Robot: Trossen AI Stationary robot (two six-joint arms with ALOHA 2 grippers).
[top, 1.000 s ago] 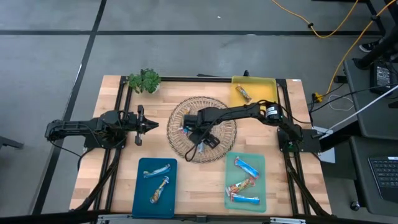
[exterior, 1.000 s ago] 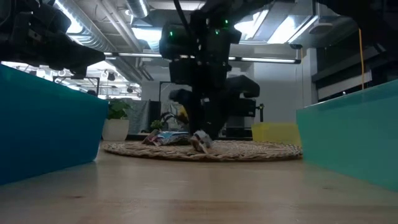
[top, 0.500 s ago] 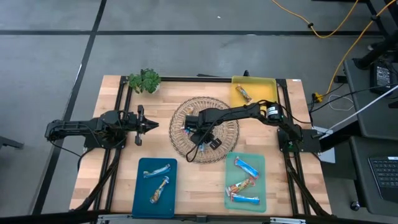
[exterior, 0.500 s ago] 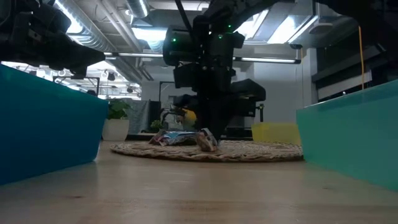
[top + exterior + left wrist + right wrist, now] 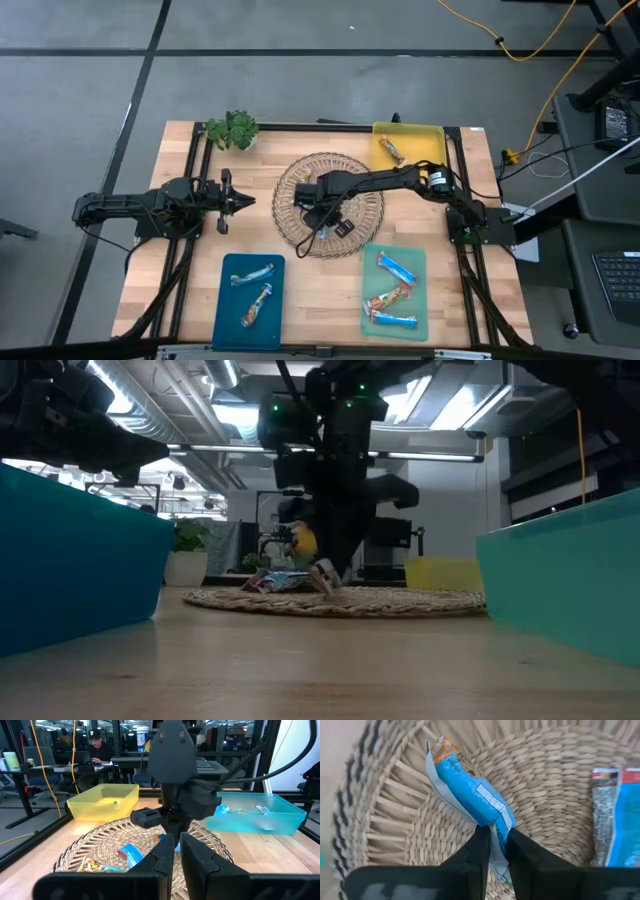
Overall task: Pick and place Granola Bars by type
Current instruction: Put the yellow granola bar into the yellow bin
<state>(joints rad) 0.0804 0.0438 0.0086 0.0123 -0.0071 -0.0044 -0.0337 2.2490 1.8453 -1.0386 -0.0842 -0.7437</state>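
Observation:
My right gripper hangs over the round wicker mat in the middle of the table, shut on a bright blue granola bar. In the low view that bar hangs tilted under the fingers. Two more bars lie on the mat: a blue one and an orange-brown one. A further wrapper lies beside the held bar. My left gripper waits shut over bare wood left of the mat. My right gripper pinches the blue bar between its two fingers at one end, where the flat wrapper seam begins. The fingers come from above, pointing down, and lie along the bar. The bar slants below them, its far end low over the mat; whether it touches the mat I cannot tell.
The blue tray at the near edge holds a light blue bar and a golden-brown one. The green tray holds three bars, and the yellow tray at the far edge holds one orange-brown bar. A leafy sprig stands at the far left.
My right gripper has risen a little over the mat with the blue bar in its fingers. The bar lay low on the weave and now hangs higher and tilted under the fingers.

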